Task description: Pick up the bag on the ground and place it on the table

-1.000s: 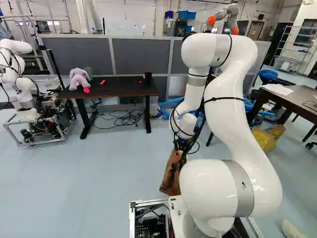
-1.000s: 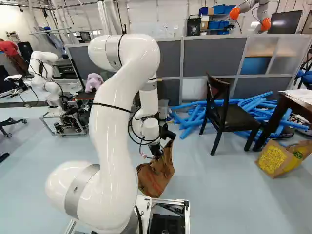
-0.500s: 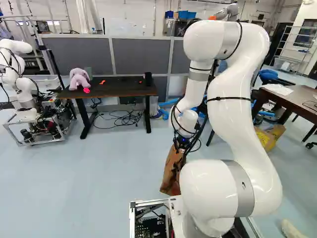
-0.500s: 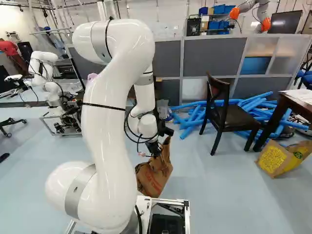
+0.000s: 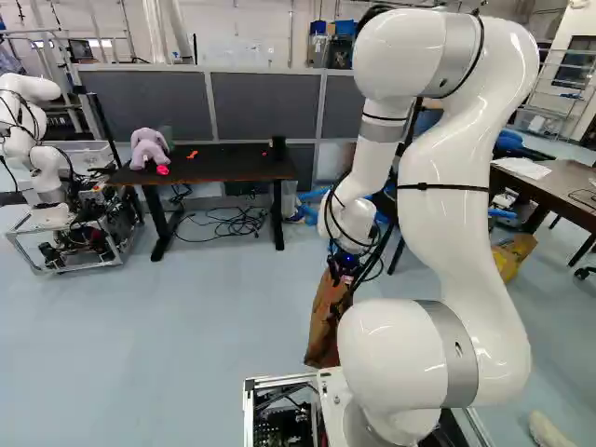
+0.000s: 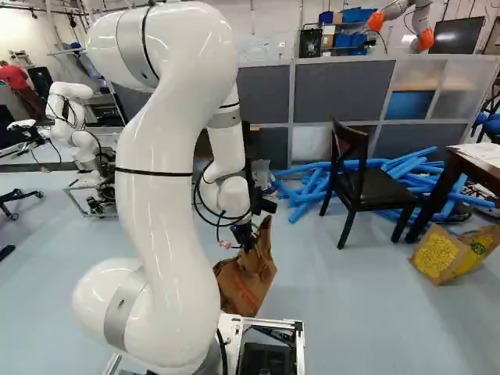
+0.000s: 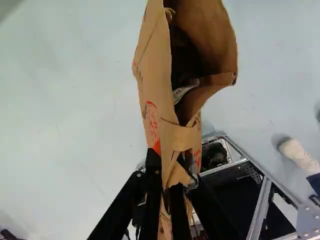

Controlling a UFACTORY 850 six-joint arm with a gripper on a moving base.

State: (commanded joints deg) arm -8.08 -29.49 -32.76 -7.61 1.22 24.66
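Note:
Beside the front of the base, my gripper (image 6: 248,239) points down at the top of the brown paper bag (image 6: 248,280). In the wrist view the gripper (image 7: 171,172) is shut on the bag's crumpled paper rim, and the bag (image 7: 155,95) gapes open ahead of the fingers with something pale inside. Whether its bottom touches the floor I cannot tell. A dark table (image 5: 223,168) stands against the grey partitions in the left base view, bearing a pinkish plush elephant (image 5: 148,147), small red pieces and a black cup (image 5: 278,147).
Loose cables (image 5: 233,223) lie under the table. Another robot (image 5: 37,140) stands left of it. In the right base view are a dark chair (image 6: 363,180), blue foam tubes (image 6: 312,187) and a yellow-printed bag (image 6: 445,254). A person's foot (image 7: 297,152) shows near the base's frame (image 7: 260,200).
The base has stayed still. My upper arm has swung back toward the base, its elbow looming larger. Gripper and bag have shifted slightly together, the grip staying shut.

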